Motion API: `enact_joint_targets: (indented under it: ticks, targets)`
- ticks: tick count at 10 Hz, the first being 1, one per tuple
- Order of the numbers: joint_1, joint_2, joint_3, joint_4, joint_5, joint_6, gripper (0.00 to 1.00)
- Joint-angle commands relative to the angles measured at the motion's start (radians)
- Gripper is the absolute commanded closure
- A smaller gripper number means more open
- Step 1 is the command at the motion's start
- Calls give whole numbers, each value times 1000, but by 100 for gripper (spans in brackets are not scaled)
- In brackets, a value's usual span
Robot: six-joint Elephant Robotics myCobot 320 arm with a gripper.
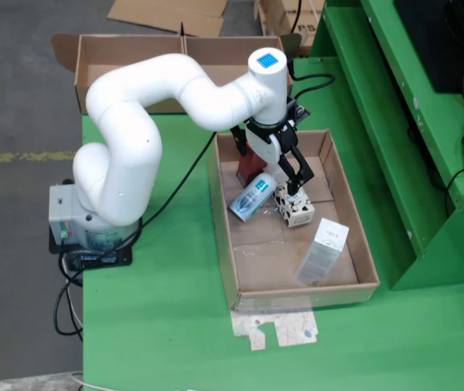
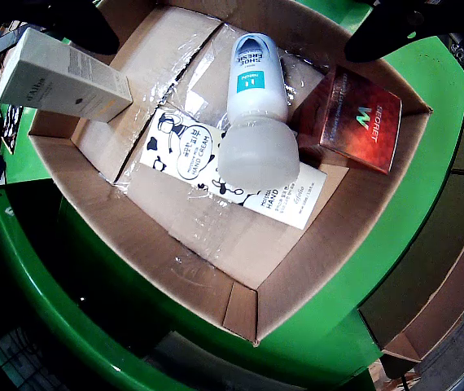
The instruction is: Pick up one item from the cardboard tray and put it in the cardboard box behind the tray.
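The cardboard tray (image 1: 354, 208) holds a white and blue bottle (image 1: 254, 196), a cow-patterned hand cream box (image 1: 295, 208), a red box (image 1: 249, 168) and a white box (image 1: 323, 249). My gripper (image 1: 279, 181) hangs open just above the bottle and hand cream box, holding nothing. In the wrist view the bottle (image 2: 256, 106) lies across the hand cream box (image 2: 179, 155), with the red box (image 2: 361, 122) at right and the white box (image 2: 65, 77) at upper left. Dark fingers (image 2: 391, 28) show at the top corners. The open cardboard box (image 1: 134, 61) stands behind the tray.
The arm's base (image 1: 85, 224) sits at the green table's left edge with cables. A raised green frame (image 1: 411, 122) runs along the right. A paper scrap (image 1: 277, 330) lies in front of the tray.
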Motion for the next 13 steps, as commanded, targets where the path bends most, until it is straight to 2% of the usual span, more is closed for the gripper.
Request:
enact_joint_targets:
  ticks: [1, 4, 7, 8, 9, 13]
  targets:
    - [-3, 34, 16, 14, -1, 15, 0]
    - [-68, -15, 62, 7, 41, 1, 0]
    - [-106, -68, -13, 178, 51, -35, 0]
    - [-106, -68, -13, 178, 51, -35, 0]
    - [-108, -88, -67, 279, 49, -49, 0]
    - [-100, -158, -96, 382, 31, -62, 0]
